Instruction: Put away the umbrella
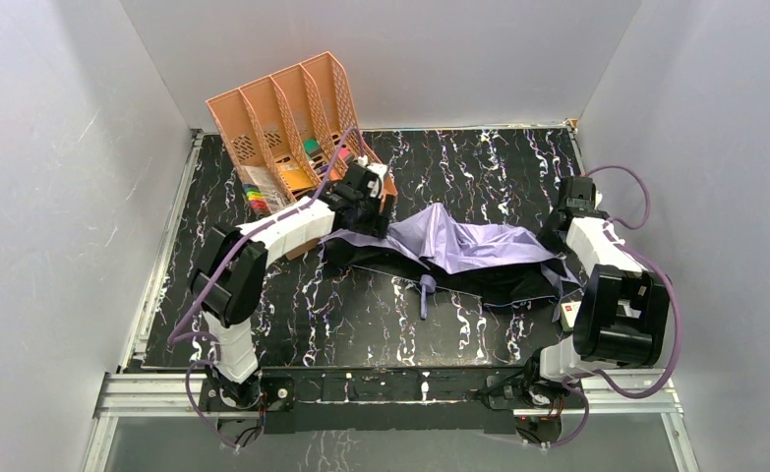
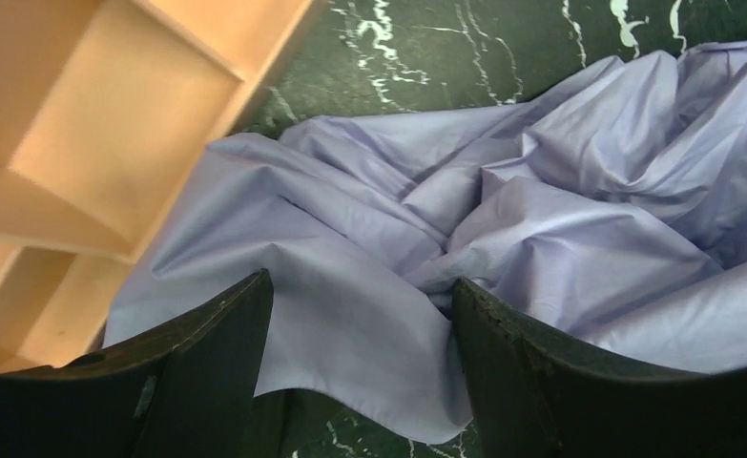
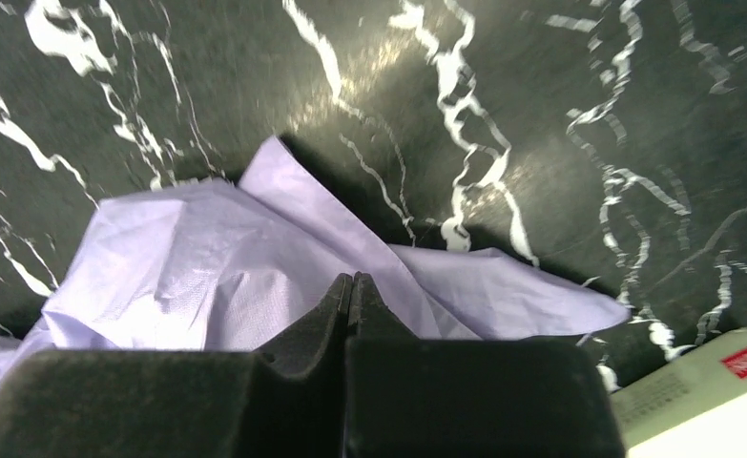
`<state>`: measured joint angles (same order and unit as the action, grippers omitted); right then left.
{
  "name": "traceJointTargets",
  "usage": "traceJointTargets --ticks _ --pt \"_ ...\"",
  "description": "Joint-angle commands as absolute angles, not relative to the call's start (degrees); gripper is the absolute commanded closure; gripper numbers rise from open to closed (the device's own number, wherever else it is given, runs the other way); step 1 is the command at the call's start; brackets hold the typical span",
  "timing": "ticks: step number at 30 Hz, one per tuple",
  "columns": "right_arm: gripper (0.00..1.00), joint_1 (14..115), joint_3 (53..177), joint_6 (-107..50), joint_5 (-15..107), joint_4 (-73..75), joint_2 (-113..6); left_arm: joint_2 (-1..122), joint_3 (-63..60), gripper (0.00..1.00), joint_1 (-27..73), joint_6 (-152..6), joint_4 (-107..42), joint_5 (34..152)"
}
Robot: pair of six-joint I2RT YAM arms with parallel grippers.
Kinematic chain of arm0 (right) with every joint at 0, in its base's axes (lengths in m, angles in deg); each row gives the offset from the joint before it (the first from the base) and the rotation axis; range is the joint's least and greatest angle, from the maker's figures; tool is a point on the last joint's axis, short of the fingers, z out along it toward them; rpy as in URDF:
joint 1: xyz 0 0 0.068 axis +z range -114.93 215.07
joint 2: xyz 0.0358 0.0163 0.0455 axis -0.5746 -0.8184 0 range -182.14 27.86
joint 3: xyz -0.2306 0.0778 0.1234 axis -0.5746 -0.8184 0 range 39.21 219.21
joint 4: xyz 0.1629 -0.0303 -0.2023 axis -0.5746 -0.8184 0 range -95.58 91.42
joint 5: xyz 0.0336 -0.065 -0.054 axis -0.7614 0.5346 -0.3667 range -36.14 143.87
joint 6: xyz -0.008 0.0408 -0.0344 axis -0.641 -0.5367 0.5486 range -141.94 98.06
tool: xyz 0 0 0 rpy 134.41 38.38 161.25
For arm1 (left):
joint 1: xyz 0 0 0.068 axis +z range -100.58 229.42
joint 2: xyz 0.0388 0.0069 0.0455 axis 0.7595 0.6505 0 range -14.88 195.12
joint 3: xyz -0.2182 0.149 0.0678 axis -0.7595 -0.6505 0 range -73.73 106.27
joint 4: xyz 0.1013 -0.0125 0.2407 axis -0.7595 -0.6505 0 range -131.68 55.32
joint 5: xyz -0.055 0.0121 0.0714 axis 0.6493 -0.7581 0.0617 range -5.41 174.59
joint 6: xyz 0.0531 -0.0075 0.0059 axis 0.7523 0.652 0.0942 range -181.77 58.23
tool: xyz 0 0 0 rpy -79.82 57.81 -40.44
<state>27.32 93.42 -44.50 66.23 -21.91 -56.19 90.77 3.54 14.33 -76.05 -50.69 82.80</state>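
The umbrella [image 1: 459, 246] lies limp across the middle of the table, lavender fabric on top, dark underside toward me, its strap [image 1: 426, 295] trailing forward. My left gripper [image 1: 363, 226] is at its left end, beside the organiser. In the left wrist view that gripper [image 2: 360, 296] is open, with the fabric's [image 2: 503, 191] edge lying between its fingers. My right gripper [image 1: 556, 241] is at the umbrella's right end. In the right wrist view its [image 3: 352, 279] tips are pressed together on a fold of the fabric [image 3: 207, 258]. The shaft and handle are hidden.
A peach file organiser [image 1: 282, 118] leans at the back left with colourful items inside; its wall [image 2: 83, 143] is close to my left fingers. A small white box with a red mark [image 1: 569, 313] [image 3: 703, 382] lies by the right arm. White walls enclose the marbled table.
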Motion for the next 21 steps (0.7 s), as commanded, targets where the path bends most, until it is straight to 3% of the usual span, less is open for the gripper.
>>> traceJointTargets --ticks 1,10,21 --pt "0.95 27.2 89.8 -46.3 58.5 -19.1 -57.5 92.6 3.0 0.33 11.2 -76.3 -48.8 83.7" --pt "0.98 29.2 82.0 -49.0 46.1 -14.8 -59.6 97.8 3.2 0.38 7.9 -79.3 -44.4 91.0" --pt "0.97 42.2 77.4 -62.8 32.5 -0.5 -59.0 100.3 6.1 0.46 2.6 -82.7 -36.1 105.2"
